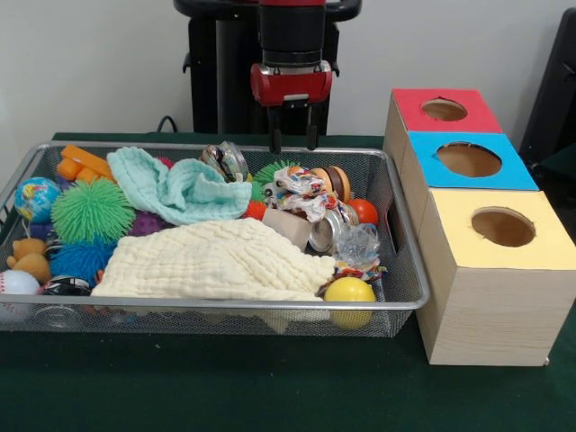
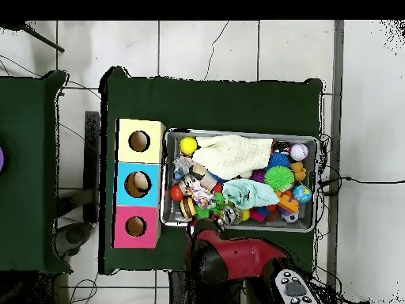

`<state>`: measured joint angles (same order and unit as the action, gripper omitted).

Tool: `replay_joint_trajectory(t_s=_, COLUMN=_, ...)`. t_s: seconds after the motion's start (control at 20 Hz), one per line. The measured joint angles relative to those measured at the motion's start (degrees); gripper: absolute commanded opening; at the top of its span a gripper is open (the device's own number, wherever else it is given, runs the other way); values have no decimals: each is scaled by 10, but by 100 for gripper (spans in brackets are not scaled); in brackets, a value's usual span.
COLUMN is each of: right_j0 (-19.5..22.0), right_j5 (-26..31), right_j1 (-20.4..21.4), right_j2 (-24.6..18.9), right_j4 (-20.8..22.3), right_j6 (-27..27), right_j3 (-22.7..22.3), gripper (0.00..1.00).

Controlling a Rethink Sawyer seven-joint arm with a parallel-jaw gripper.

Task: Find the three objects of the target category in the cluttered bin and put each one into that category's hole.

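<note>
My gripper (image 1: 292,139) hangs open over the far rim of the wire bin (image 1: 225,306), with nothing between its fingers. Below it lie a metal can (image 1: 229,160), a patterned rag (image 1: 306,192) and a green spiky ball (image 1: 270,171). A cream cloth (image 1: 216,261) covers the bin's front middle and a teal cloth (image 1: 180,189) lies behind it. The wooden box to the right has a red hole (image 1: 444,110), a blue hole (image 1: 468,159) and a yellow hole (image 1: 502,227). In the overhead view the red arm (image 2: 237,257) hides the gripper at the bin's (image 2: 315,184) lower edge.
The bin's left side holds a big green spiky ball (image 1: 92,210), a blue spiky ball (image 1: 81,256), a globe ball (image 1: 36,198), orange pieces (image 1: 83,164), a teddy bear (image 1: 31,259) and a baseball (image 1: 18,283). A yellow ball (image 1: 349,292) and a red ball (image 1: 364,211) sit at the right.
</note>
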<state>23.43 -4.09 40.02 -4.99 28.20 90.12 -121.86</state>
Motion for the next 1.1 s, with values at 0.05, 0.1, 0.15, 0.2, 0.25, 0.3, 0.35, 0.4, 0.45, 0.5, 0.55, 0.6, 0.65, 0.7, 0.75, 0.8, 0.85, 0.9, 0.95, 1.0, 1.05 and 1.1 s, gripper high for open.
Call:
replay_joint_trajectory(t_s=0.05, right_j0=-1, right_j5=-4, right_j1=-3, right_j2=1, right_j4=0, right_j6=0, right_j3=0, gripper=100)
replay_joint_trajectory(t_s=0.1, right_j0=-3, right_j5=-12, right_j1=-8, right_j2=2, right_j4=1, right_j6=0, right_j3=0, gripper=100)
replay_joint_trajectory(t_s=0.15, right_j0=-3, right_j5=-15, right_j1=-10, right_j2=3, right_j4=1, right_j6=0, right_j3=0, gripper=100)
replay_joint_trajectory(t_s=0.2, right_j0=-4, right_j5=-17, right_j1=-12, right_j2=3, right_j4=1, right_j6=0, right_j3=0, gripper=100)
replay_joint_trajectory(t_s=0.25, right_j0=-4, right_j5=-18, right_j1=-13, right_j2=3, right_j4=1, right_j6=0, right_j3=0, gripper=100)
replay_joint_trajectory(t_s=0.3, right_j0=-4, right_j5=-18, right_j1=-14, right_j2=3, right_j4=1, right_j6=0, right_j3=0, gripper=100)
replay_joint_trajectory(t_s=0.35, right_j0=-4, right_j5=-18, right_j1=-13, right_j2=3, right_j4=1, right_j6=0, right_j3=0, gripper=100)
replay_joint_trajectory(t_s=0.4, right_j0=-3, right_j5=-18, right_j1=-13, right_j2=2, right_j4=1, right_j6=0, right_j3=0, gripper=100)
replay_joint_trajectory(t_s=0.45, right_j0=-2, right_j5=-18, right_j1=-11, right_j2=2, right_j4=1, right_j6=0, right_j3=0, gripper=100)
replay_joint_trajectory(t_s=0.5, right_j0=3, right_j5=-17, right_j1=-8, right_j2=-1, right_j4=1, right_j6=0, right_j3=0, gripper=100)
replay_joint_trajectory(t_s=0.55, right_j0=6, right_j5=-16, right_j1=-6, right_j2=-4, right_j4=1, right_j6=0, right_j3=0, gripper=100)
replay_joint_trajectory(t_s=0.6, right_j0=12, right_j5=-13, right_j1=-3, right_j2=-8, right_j4=1, right_j6=0, right_j3=0, gripper=100)
replay_joint_trajectory(t_s=0.65, right_j0=21, right_j5=-7, right_j1=3, right_j2=-15, right_j4=1, right_j6=0, right_j3=0, gripper=100)
replay_joint_trajectory(t_s=0.7, right_j0=27, right_j5=-3, right_j1=6, right_j2=-19, right_j4=1, right_j6=0, right_j3=0, gripper=100)
replay_joint_trajectory(t_s=0.75, right_j0=38, right_j5=7, right_j1=13, right_j2=-28, right_j4=1, right_j6=0, right_j3=0, gripper=100)
replay_joint_trajectory(t_s=0.8, right_j0=51, right_j5=18, right_j1=20, right_j2=-38, right_j4=2, right_j6=0, right_j3=0, gripper=100)
replay_joint_trajectory(t_s=0.85, right_j0=65, right_j5=31, right_j1=27, right_j2=-49, right_j4=2, right_j6=0, right_j3=0, gripper=100)
replay_joint_trajectory(t_s=0.9, right_j0=92, right_j5=59, right_j1=42, right_j2=-68, right_j4=2, right_j6=0, right_j3=0, gripper=100)
replay_joint_trajectory(t_s=0.95, right_j0=100, right_j5=68, right_j1=46, right_j2=-74, right_j4=2, right_j6=0, right_j3=0, gripper=100)
replay_joint_trajectory(t_s=1.0, right_j0=108, right_j5=76, right_j1=50, right_j2=-79, right_j4=2, right_j6=0, right_j3=0, gripper=100)
replay_joint_trajectory(t_s=1.05, right_j0=130, right_j5=103, right_j1=64, right_j2=-95, right_j4=2, right_j6=0, right_j3=0, gripper=100)
replay_joint_trajectory(t_s=1.1, right_j0=137, right_j5=113, right_j1=69, right_j2=-101, right_j4=2, right_j6=0, right_j3=0, gripper=100)
